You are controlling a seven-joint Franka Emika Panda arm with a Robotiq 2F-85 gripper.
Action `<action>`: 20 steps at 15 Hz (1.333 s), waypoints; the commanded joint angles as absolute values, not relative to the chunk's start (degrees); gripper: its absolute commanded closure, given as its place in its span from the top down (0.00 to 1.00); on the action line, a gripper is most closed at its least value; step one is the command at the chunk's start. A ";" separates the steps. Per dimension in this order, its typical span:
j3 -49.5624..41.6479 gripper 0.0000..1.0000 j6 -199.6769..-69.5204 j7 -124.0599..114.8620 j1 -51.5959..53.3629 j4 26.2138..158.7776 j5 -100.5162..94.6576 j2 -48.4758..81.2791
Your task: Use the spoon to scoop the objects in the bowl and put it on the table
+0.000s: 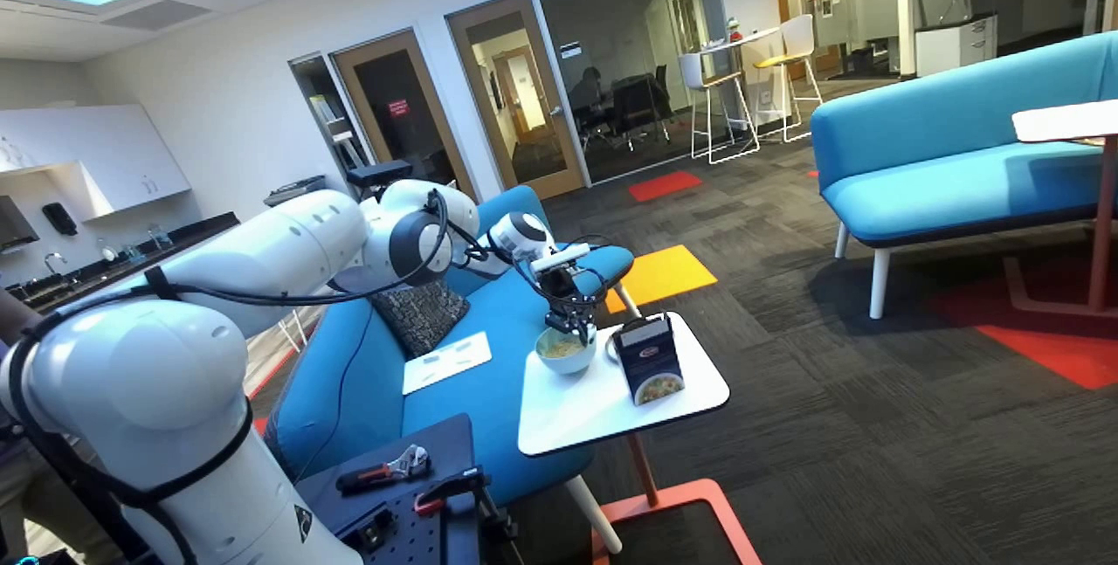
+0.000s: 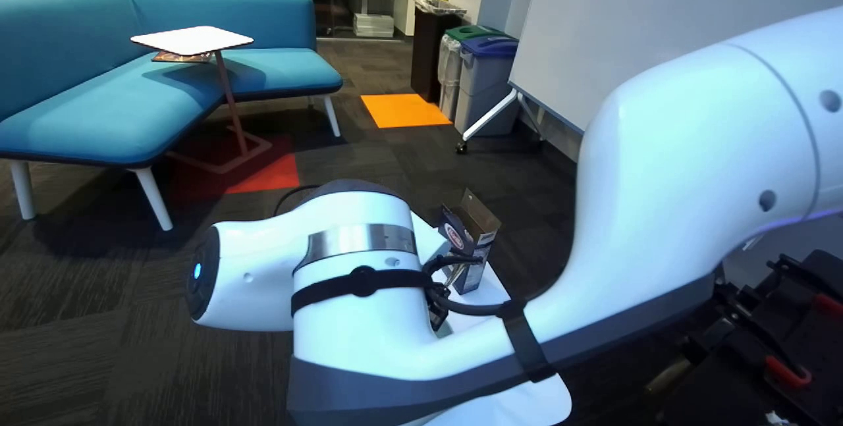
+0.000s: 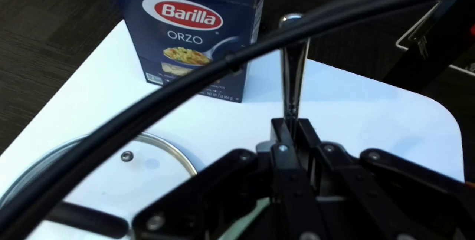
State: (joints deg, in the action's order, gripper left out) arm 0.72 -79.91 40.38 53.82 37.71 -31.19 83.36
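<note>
The bowl (image 1: 568, 362) stands on the white table (image 1: 585, 421), with small yellowish grains inside. In the wrist view only a pale green sliver of the bowl (image 3: 245, 222) shows beside the fingers. In an exterior view my gripper (image 1: 578, 327) is over the bowl's right rim. In the wrist view my gripper (image 3: 291, 127) is shut on the shiny metal handle of the spoon (image 3: 294, 73). The handle's free end sticks out past the fingertips. The spoon's scooping end is hidden. My arm hides most of the table (image 2: 527, 406) in an exterior view.
A dark blue pasta box (image 3: 185, 43) stands on the table near the spoon handle; it shows in both exterior views (image 1: 651, 360) (image 2: 469, 245). A round clear lid (image 3: 182, 158) with a metal rim lies beside it. A blue sofa (image 1: 489, 382) adjoins the table. A black cable crosses the wrist view.
</note>
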 commanded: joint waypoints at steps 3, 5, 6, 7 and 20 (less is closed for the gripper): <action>-0.19 0.03 -81.37 44.08 54.34 35.79 -30.51 83.93; -0.27 0.03 -82.08 44.75 54.44 35.82 -30.55 83.93; -0.29 0.03 -82.26 45.11 54.51 35.83 -30.54 83.93; -0.28 0.03 -82.63 45.40 54.54 35.87 -30.50 83.93; 0.19 0.03 -90.96 45.29 53.61 36.68 -28.53 83.93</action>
State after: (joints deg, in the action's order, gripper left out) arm 0.72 -88.01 43.83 54.22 36.55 -29.97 83.93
